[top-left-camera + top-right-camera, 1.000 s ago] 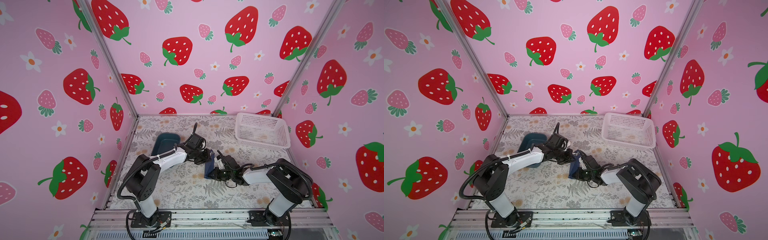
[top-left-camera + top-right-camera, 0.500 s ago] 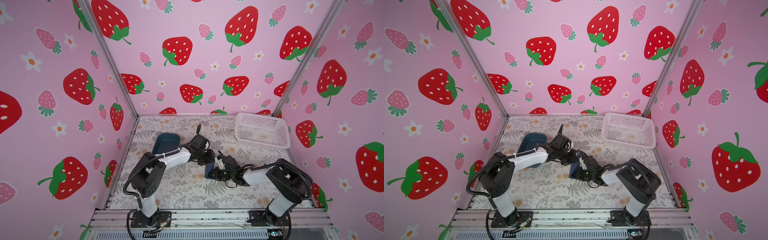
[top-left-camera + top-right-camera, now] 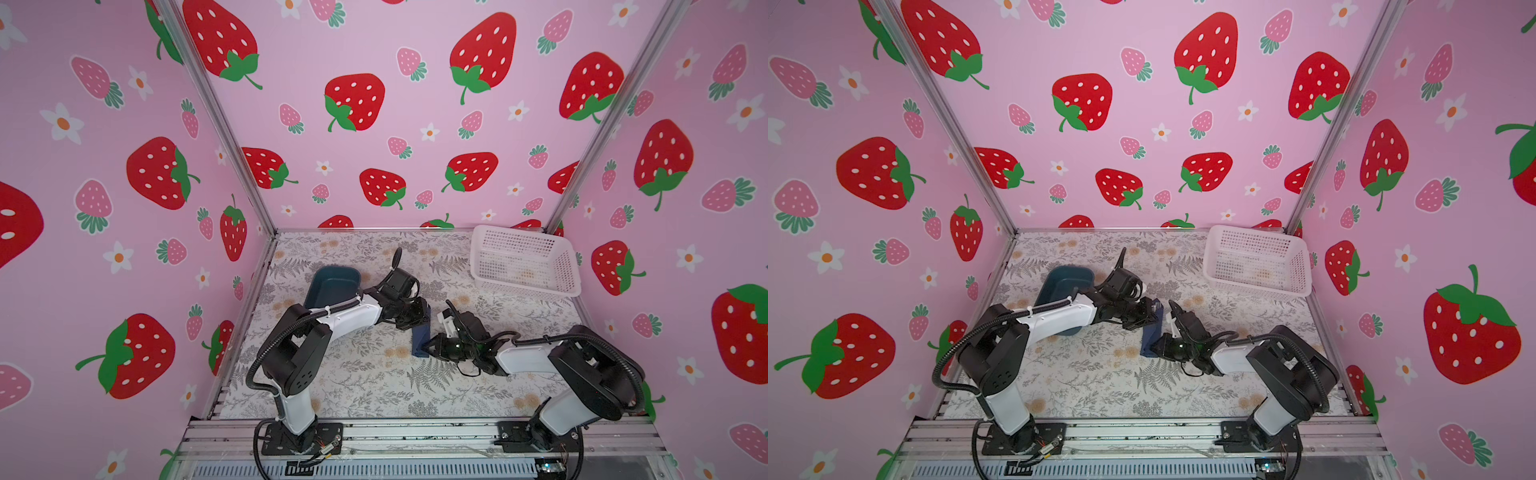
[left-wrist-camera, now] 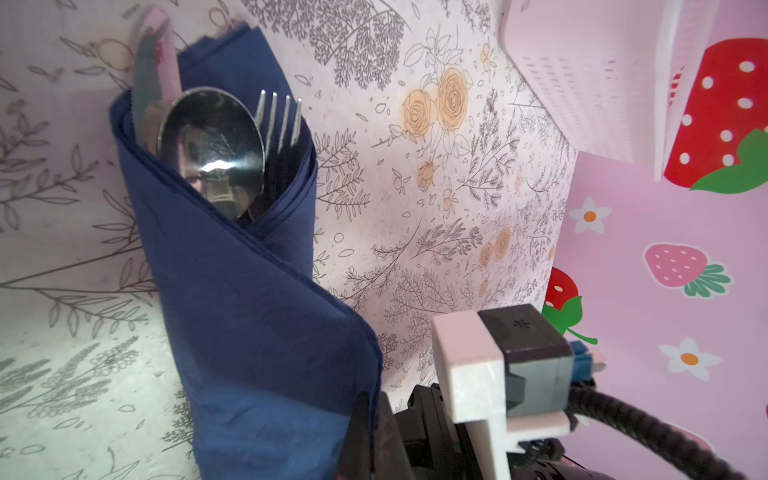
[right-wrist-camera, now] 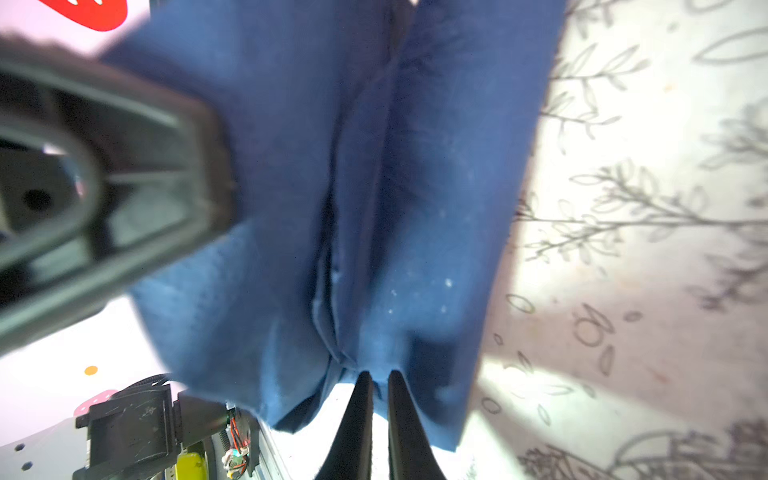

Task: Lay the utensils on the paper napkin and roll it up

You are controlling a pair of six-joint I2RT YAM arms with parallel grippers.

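The paper napkin [image 4: 249,311] is a dark navy roll wrapped round the utensils: a spoon [image 4: 212,141], a fork [image 4: 278,116] and a knife [image 4: 145,95] stick out of its open end. In both top views the roll [image 3: 422,338] [image 3: 1150,340] lies mid-table between the two arms. My left gripper [image 4: 370,432] [image 3: 419,316] is shut on the napkin's outer edge. My right gripper [image 5: 376,382] [image 3: 428,347] pinches a fold at the roll's other end [image 5: 395,166], its fingers nearly together. The utensils are hidden in the top views.
A dark teal tub [image 3: 332,284] [image 3: 1065,282] stands behind the left arm. A white mesh basket [image 3: 523,259] [image 3: 1256,257] sits at the back right corner. Pink strawberry walls enclose the floral table [image 3: 374,395] on three sides.
The left wrist has shifted slightly to the right, toward the right gripper. The napkin roll stays held between both grippers.
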